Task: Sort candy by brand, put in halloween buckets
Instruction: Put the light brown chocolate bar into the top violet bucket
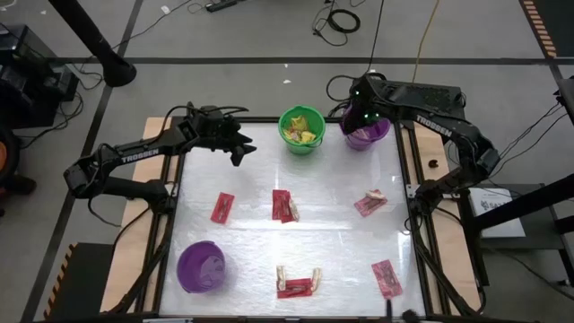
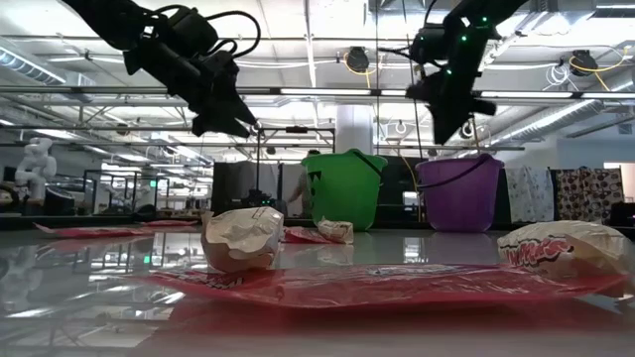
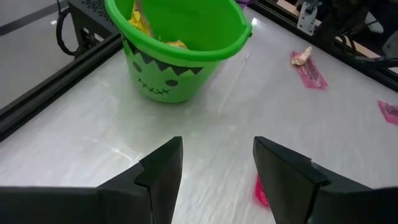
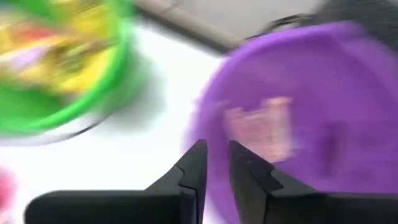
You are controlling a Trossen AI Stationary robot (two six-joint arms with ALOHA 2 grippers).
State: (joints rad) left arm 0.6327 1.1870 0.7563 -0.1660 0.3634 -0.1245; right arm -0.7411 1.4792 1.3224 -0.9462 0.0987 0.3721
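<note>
Candy [image 4: 258, 127] lies inside the purple bucket [image 1: 367, 135] — I let the right tool [image 1: 359, 115], parted slightly and empty, lift straight clear of the rim. Left tool [image 1: 240, 148] hangs released near the green bucket [image 1: 301, 131].

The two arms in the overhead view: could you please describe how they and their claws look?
Both arms are dark, jointed tubes marked TROSSEN in white. The left claw has two broad, flat black fingers; the right claw has the same angular black fingers. Green lights glow near the right arm's wrist.

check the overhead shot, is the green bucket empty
No, the green bucket at the table's far edge holds yellow candy packets piled inside it.
</note>
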